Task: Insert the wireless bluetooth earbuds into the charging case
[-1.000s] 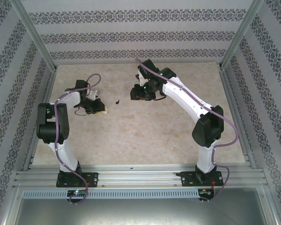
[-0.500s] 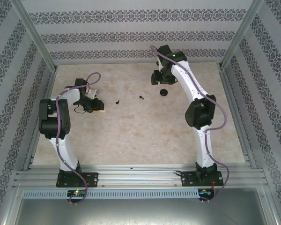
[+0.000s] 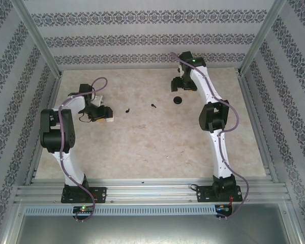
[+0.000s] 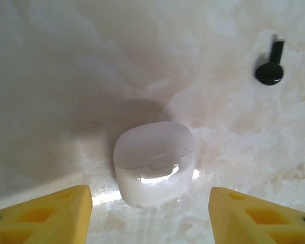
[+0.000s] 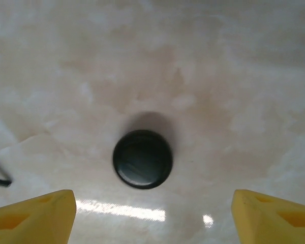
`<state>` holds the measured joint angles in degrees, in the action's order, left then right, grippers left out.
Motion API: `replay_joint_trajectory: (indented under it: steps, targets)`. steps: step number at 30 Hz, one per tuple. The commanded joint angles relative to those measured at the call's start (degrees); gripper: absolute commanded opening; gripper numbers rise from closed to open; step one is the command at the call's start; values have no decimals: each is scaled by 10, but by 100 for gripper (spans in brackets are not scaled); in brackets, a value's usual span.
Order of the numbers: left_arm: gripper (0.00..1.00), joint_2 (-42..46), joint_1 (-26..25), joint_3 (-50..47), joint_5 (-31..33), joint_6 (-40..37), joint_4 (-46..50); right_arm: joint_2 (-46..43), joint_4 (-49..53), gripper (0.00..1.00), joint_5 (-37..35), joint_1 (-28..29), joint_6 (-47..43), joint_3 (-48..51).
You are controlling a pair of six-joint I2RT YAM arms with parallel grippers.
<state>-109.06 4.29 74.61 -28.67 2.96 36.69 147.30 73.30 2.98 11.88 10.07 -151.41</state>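
Left gripper (image 4: 150,218) has its jaws apart on either side of the white charging case (image 4: 153,162), not touching it. We'd open the lid first, since it looks shut and we can't see inside. The first earbud (image 3: 127,109) lies on the table (image 3: 142,147) right of the case. The second earbud (image 3: 153,105) is farther right, near the black disc (image 5: 142,158). Right gripper (image 5: 152,218) hovers wide open over that.

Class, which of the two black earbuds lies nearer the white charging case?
The left earbud, just right of the charging case; the other earbud lies farther right, towards the black disc.
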Motion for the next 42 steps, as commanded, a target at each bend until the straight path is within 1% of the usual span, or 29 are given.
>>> replay_joint_trajectory:
  steps: [1,6,11,14,19,25,30,36,42]
  targets:
    - [57,28,6,-6,9,-7,-17,22,-44,81,21,4,-1,-9]
    - [56,35,7,0,4,-2,-19,47,-82,77,52,0,25,-10]
    - [55,43,7,-8,-9,15,-33,67,-102,67,78,-7,73,-16]
    - [54,48,7,-17,-13,23,-39,72,-100,65,84,-6,94,-10]
    - [54,62,6,-25,-11,21,-36,70,-96,64,94,-1,115,26]
    - [54,83,6,-31,-15,9,-24,63,-73,57,106,7,114,61]
    - [53,102,7,-48,-23,9,-24,24,-78,53,107,14,115,134]
    - [53,129,6,-66,-33,9,-22,-55,-109,52,93,36,116,272]
    - [51,162,4,-87,-48,13,-21,-128,-148,51,101,63,138,414]
